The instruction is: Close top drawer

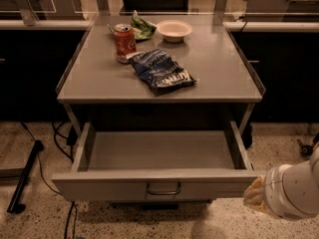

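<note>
The top drawer (99,185) is a wide shallow grey metal drawer under the grey table. It stands pulled far out, and its inside is bare. Its flat front panel has a small metal loop handle (163,188) in the middle. My gripper (254,197) shows as a yellowish tip on a white rounded arm at the lower right. It is right next to the right end of the drawer's front panel. I cannot tell whether it touches the panel.
On the table top (219,73) lie a red soda can (124,43), a blue chip bag (160,71), a white bowl (174,30) and a green bag (142,26). A black stand (25,176) and cables (60,133) lie on the floor at left.
</note>
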Motion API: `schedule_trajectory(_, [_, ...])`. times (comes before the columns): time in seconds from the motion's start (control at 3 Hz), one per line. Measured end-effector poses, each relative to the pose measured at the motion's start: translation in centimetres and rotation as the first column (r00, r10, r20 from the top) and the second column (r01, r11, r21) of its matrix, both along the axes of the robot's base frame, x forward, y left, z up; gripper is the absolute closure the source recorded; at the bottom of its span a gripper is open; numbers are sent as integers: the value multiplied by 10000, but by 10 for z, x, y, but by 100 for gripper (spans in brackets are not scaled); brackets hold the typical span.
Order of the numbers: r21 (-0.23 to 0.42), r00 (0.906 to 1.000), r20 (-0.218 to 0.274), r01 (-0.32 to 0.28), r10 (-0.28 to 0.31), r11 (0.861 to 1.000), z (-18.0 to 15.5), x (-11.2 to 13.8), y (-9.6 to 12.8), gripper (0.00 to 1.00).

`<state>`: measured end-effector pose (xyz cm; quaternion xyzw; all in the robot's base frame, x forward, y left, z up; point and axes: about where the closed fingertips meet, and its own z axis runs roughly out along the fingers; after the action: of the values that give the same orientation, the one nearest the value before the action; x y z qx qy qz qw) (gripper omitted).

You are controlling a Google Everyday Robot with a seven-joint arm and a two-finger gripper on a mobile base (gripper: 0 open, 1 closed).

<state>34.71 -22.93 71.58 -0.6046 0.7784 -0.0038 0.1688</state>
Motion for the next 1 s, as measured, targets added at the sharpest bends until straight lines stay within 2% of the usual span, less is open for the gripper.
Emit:
schedule_trajectory(0.33, [-117,9960,858,-253,262,9996,-25,7,-3,100])
schedule_trajectory(0.67, [-145,9828,1741,-599,615,9981,-35,17,1,100])
schedule_trajectory(1.0, [186,9524,2921,-965,869,9952,-42,37,8,100])
